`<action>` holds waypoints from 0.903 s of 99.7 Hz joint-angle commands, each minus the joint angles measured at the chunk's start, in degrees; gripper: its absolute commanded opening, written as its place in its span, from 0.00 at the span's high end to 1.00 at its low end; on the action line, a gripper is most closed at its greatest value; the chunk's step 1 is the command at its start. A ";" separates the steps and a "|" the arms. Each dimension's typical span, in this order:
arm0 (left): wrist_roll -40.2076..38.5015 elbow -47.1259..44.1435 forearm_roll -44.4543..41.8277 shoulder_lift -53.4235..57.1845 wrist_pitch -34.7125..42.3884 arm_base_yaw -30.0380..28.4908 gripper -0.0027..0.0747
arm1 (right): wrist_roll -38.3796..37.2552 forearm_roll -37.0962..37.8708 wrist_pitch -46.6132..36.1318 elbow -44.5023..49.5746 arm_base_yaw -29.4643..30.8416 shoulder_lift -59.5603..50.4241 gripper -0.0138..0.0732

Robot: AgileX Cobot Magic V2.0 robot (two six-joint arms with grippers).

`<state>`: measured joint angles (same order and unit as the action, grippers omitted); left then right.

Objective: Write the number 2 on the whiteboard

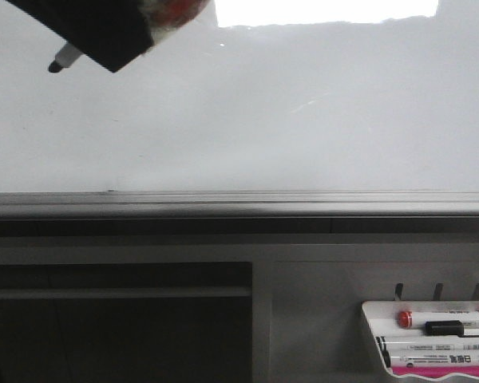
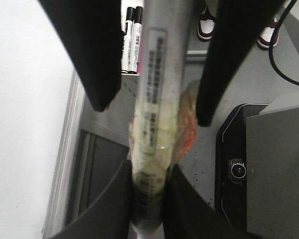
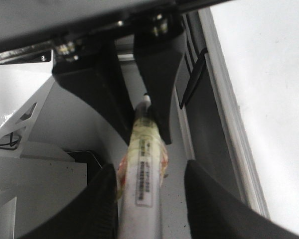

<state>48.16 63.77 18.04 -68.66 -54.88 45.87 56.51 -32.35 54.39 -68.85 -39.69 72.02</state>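
Observation:
The whiteboard [image 1: 263,120] fills the upper front view, with its grey metal rail [image 1: 239,203] below; it also shows in the left wrist view [image 2: 25,99] and the right wrist view [image 3: 269,74]. No number 2 shows on it in any view. My left gripper [image 2: 148,169] is shut on a grey marker [image 2: 157,74] wrapped in yellowish and red tape. In the front view it is a black shape [image 1: 104,36] at top left, the marker's dark tip [image 1: 56,67] well off the board. My right gripper [image 3: 149,169] is open around the same marker [image 3: 142,199]; its fingers [image 2: 102,74] stand apart from the barrel.
A small white marker tray [image 1: 371,319] with several markers [image 1: 439,343] hangs at lower right below the rail. Dark cabinet panels sit under the board. The left wrist view shows the floor, a person's shoes [image 2: 205,27] and a black base [image 2: 239,169].

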 commanded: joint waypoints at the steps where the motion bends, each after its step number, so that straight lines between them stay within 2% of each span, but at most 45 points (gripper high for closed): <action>1: -0.05 1.94 1.96 1.07 2.43 0.50 0.99 | 0.85 -2.01 -1.57 -1.93 -0.10 -1.02 0.60; 19: -0.05 1.94 1.96 1.07 2.29 0.50 0.99 | 0.85 -2.01 -1.57 -1.93 -0.10 -1.02 0.74; 60: -0.05 1.94 -0.24 1.07 0.35 0.50 0.99 | 0.85 -2.01 -0.74 -1.93 -0.10 -1.02 0.76; 78: -0.05 1.94 -0.24 1.07 0.35 0.50 0.99 | 0.85 -2.01 -0.41 -1.93 -0.10 -1.02 0.92; 90: -0.05 1.94 -0.24 1.07 0.45 0.50 0.99 | 0.85 -2.01 -0.41 -1.93 -0.10 -1.02 0.93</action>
<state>47.67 63.77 17.57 -68.66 -55.44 45.87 56.60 -32.45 54.86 -68.85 -39.77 72.24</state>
